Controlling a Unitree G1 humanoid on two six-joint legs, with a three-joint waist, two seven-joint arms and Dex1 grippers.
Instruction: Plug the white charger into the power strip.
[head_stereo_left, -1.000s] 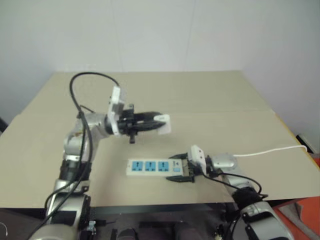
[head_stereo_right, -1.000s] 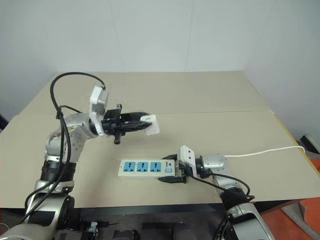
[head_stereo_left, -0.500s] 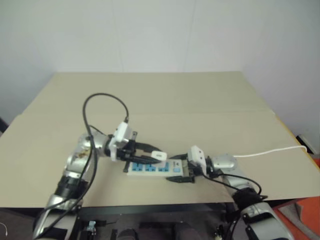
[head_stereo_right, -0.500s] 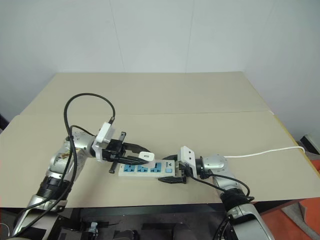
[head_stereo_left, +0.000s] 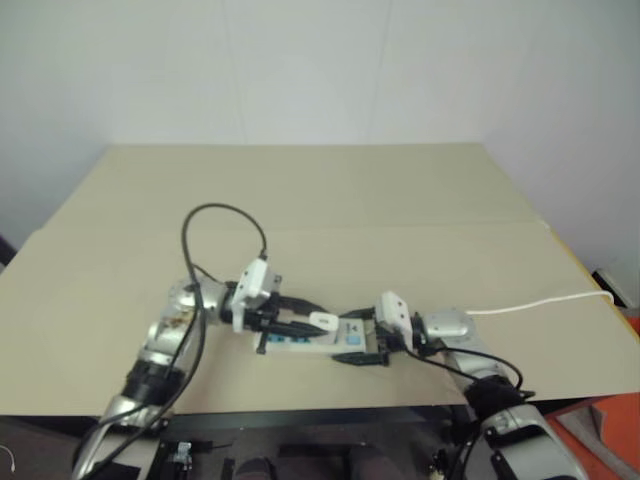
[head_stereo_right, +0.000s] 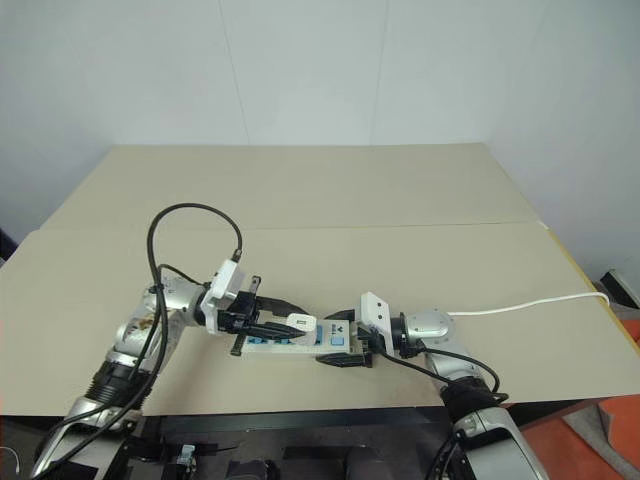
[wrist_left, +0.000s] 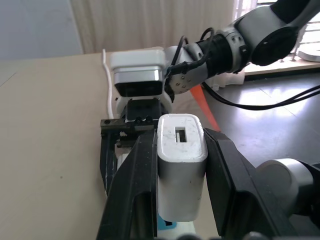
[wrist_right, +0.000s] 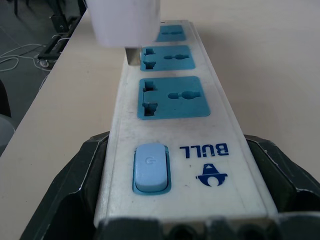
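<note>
The power strip (wrist_right: 172, 102) lies near the table's front edge, a long white bar with blue socket faces and a pale blue switch (wrist_right: 150, 167). My right gripper (head_stereo_left: 363, 341) is shut on its switch end, one black finger against each long side. The white charger (wrist_left: 181, 160), a small rounded block, sits between the fingers of my left gripper (head_stereo_left: 318, 322), which is shut on it. In the right wrist view the charger (wrist_right: 125, 22) hangs just above the strip, a metal prong by the near edge of the middle socket. I cannot tell whether the prong touches.
The strip's thin white cord (head_stereo_left: 540, 300) runs off to the right over the tan table (head_stereo_left: 330, 200). The table's front edge is close below the strip. An orange object (head_stereo_left: 610, 430) sits on the floor at the right.
My left gripper has come down with the charger from well above the table to just over the power strip. The right gripper and the strip have stayed in place.
</note>
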